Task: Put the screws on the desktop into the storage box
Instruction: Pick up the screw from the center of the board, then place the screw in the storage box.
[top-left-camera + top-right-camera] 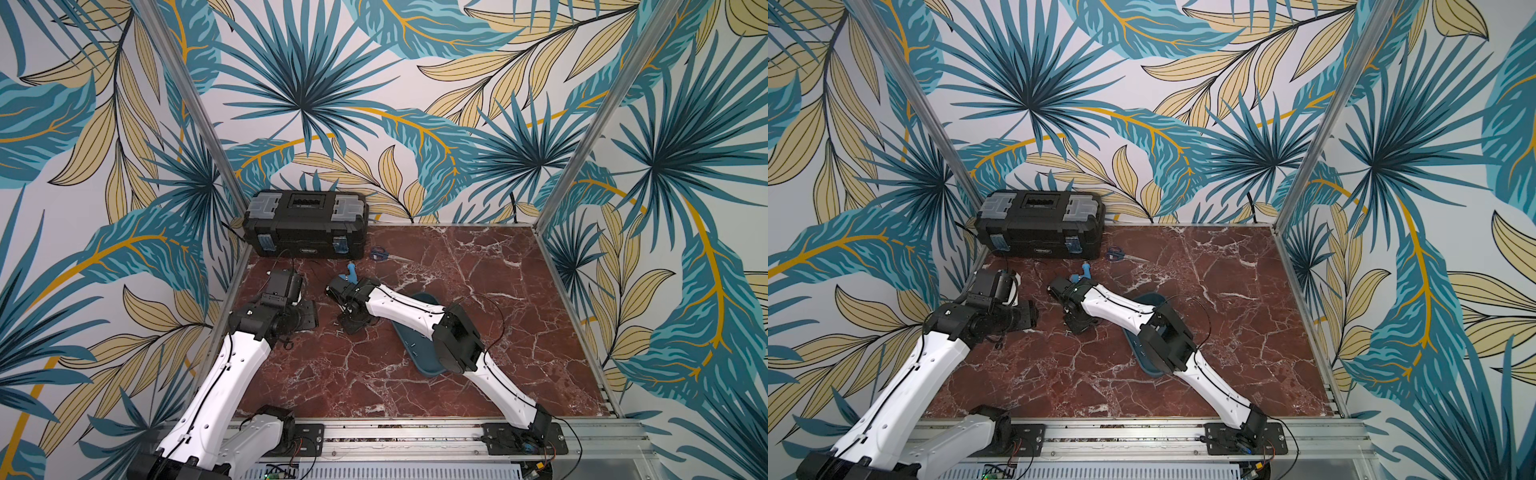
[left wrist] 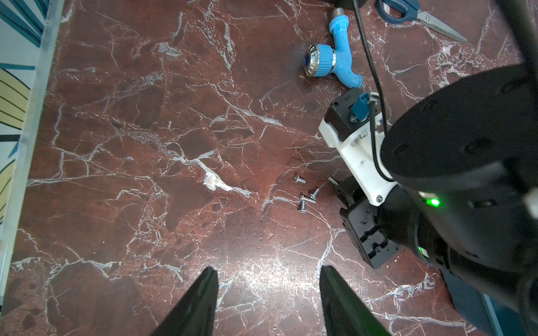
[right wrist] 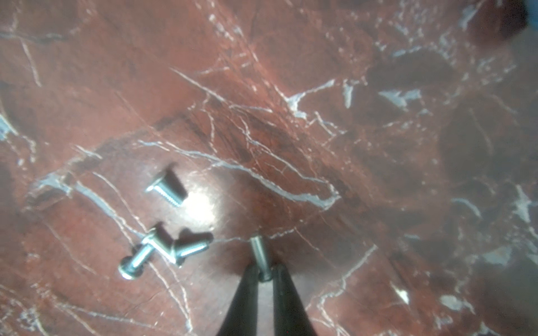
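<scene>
While the right gripper (image 3: 265, 275) clamps one screw (image 3: 258, 250) by its head, the smooth silvery shank runs in line with the fingers, tip pointing away, low over the veined red-brown desktop (image 3: 320, 116); contact unclear. Four loose screws (image 3: 163, 250) lie just beside it, three heaped and touching. The left gripper (image 2: 267, 279) has its fingers apart, empty. The shallow teal storage box (image 1: 422, 370) is partly hidden under the right arm. A blue pipe fitting (image 2: 340, 55) and scissors (image 2: 422, 16) lie beyond.

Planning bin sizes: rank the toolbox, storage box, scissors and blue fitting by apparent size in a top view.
1. Toolbox
2. Storage box, partly covered
3. Scissors and fitting: unranked, because the fitting is partly hidden.
</scene>
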`<action>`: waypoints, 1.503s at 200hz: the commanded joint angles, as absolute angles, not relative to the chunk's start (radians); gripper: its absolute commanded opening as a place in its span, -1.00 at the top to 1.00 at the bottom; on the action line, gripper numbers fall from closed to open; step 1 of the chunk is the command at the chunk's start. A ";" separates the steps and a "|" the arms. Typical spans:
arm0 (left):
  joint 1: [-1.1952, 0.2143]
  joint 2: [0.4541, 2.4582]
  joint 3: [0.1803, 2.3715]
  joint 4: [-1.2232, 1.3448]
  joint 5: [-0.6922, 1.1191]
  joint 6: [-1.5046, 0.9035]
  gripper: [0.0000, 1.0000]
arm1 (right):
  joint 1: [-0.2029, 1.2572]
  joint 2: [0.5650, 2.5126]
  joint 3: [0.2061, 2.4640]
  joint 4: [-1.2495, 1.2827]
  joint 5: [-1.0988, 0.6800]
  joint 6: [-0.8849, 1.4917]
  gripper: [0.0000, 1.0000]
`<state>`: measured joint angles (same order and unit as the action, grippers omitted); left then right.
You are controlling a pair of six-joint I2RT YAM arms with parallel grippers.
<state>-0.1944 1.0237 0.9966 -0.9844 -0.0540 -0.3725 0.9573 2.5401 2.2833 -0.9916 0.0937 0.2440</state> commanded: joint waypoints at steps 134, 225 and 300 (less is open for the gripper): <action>-0.186 1.041 0.979 -0.981 -0.033 -0.362 -0.20 | 0.958 2.230 2.026 -0.843 0.068 0.282 1.00; -0.189 1.092 0.947 -0.916 0.069 -0.396 -0.21 | 0.864 1.685 1.338 -0.687 0.275 0.390 1.00; -0.236 1.291 0.855 -0.733 0.134 -0.500 -0.18 | 0.810 1.576 1.083 -0.650 0.301 0.485 0.22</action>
<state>-0.2089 1.2575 0.8764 -0.8223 0.1131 -0.4595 0.8082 1.5955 1.1088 -0.6807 0.2855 0.4465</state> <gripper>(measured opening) 0.589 0.202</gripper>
